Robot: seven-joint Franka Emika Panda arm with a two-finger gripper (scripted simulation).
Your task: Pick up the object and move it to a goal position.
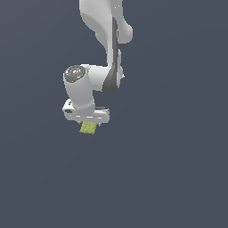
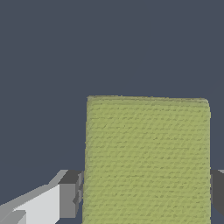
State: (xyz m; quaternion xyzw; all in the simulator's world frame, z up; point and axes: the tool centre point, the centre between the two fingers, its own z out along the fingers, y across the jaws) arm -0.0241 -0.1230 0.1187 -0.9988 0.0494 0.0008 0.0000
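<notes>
One white arm [image 1: 95, 53] reaches down from the top of the exterior view, and its hand [image 1: 89, 124] points downward with the yellow-green block [image 1: 88, 128] sticking out just beneath the white hand body. The block is narrower than the hand and sits slightly tilted in that view, under the middle of the hand.

In the wrist view the block [image 2: 146, 159] fills much of the picture, a flat rectangle with a faintly woven-looking surface. One dark grey fingertip [image 2: 70, 194] touches one long side of it, and a second dark pad [image 2: 217, 192] sits against the opposite side at the picture's edge. So the hand is spread wide around the block, gripping it by its two long sides.

Everything around the arm and block is a plain, even dark blue-grey surface [image 1: 178, 178] in both views. I cannot tell whether the block rests on a counter or hangs above it, since no shadow or edge shows. Neither view shows any container, and nothing else stands near the hand or the block.
</notes>
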